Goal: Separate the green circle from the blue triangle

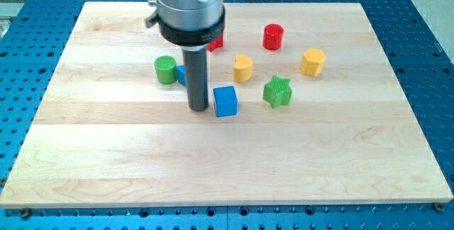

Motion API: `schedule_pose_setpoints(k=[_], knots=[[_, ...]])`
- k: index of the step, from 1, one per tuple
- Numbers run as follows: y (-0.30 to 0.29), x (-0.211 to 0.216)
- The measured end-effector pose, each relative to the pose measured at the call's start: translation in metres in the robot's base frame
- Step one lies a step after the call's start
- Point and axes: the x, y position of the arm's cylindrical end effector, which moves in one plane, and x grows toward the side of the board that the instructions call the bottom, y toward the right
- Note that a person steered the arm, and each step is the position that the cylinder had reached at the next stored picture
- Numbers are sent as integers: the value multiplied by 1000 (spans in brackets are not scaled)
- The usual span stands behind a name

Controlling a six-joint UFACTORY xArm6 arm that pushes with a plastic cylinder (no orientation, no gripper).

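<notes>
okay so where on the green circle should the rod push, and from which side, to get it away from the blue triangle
Contact the green circle on its right-hand wall, coming from the view's right, so it slides toward the view's left. The blue triangle sits right against that side, mostly hidden behind the rod. My tip rests below and right of both, beside the blue cube, so it would probably need to enter between them.

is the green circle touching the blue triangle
Cannot tell. In the camera view the green circle sits right against the blue triangle, but my rod covers most of the triangle, so no contact or gap shows plainly.
</notes>
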Motion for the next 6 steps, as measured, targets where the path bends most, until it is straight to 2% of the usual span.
schedule_pose_setpoints(k=[1, 2, 3, 5, 6], knots=[[-37, -1], [-45, -36], [-45, -70], [-38, -75], [-14, -89]])
